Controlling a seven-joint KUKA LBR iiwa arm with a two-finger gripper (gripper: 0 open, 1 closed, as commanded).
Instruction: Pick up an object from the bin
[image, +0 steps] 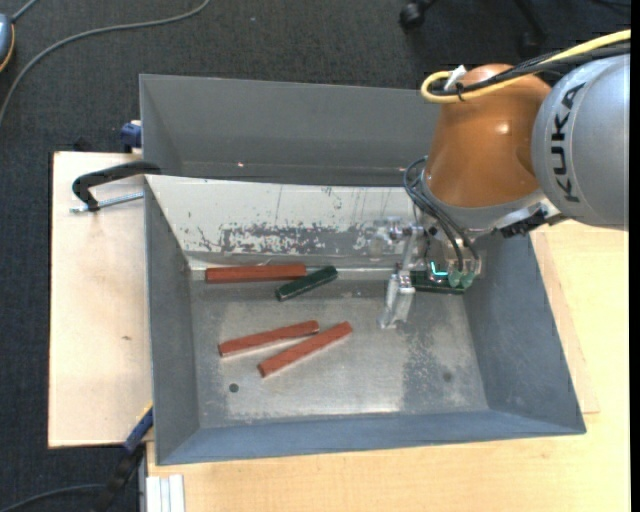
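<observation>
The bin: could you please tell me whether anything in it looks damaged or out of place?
Nothing stands out. Three reddish bars and a dark green stick lie flat and whole on the bin's floor, apart from the claw. Only the back wall and the floor look scuffed.

grey metal bin (330, 400) with a scuffed floor, reddish-brown bar (256, 272) flat along the back wall, dark green stick (307, 284) tilted just beside its right end, upper slanted bar (268, 339) and lower slanted bar (305, 349) close together mid-floor, tiny dark speck (233, 388) front left
</observation>
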